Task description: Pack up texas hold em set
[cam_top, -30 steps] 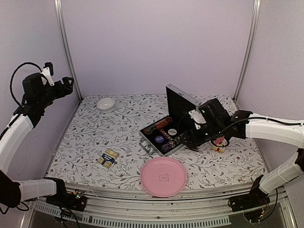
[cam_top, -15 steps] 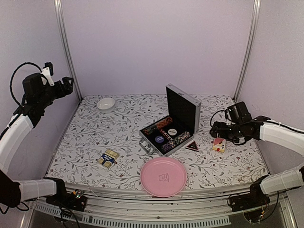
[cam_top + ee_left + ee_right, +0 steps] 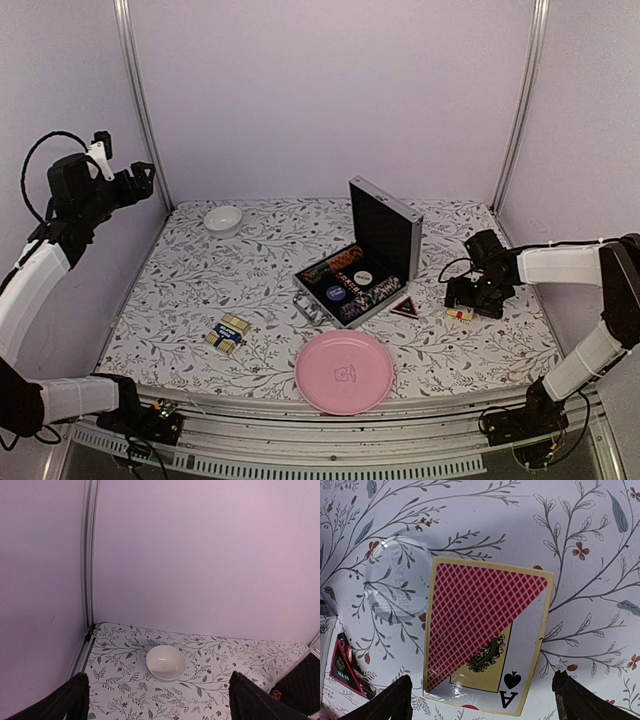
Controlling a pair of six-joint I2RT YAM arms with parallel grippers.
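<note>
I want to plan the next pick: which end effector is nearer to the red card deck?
Right. The right end effector hovers directly above the red card deck, jaws open. The left end effector is raised high at the far left side.

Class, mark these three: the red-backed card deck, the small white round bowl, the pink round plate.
red-backed card deck (image 3: 487,635), right wrist view, middle of its top face.
small white round bowl (image 3: 166,662), left wrist view, inner hollow.
pink round plate (image 3: 318,380), top external view, bare left part.
</note>
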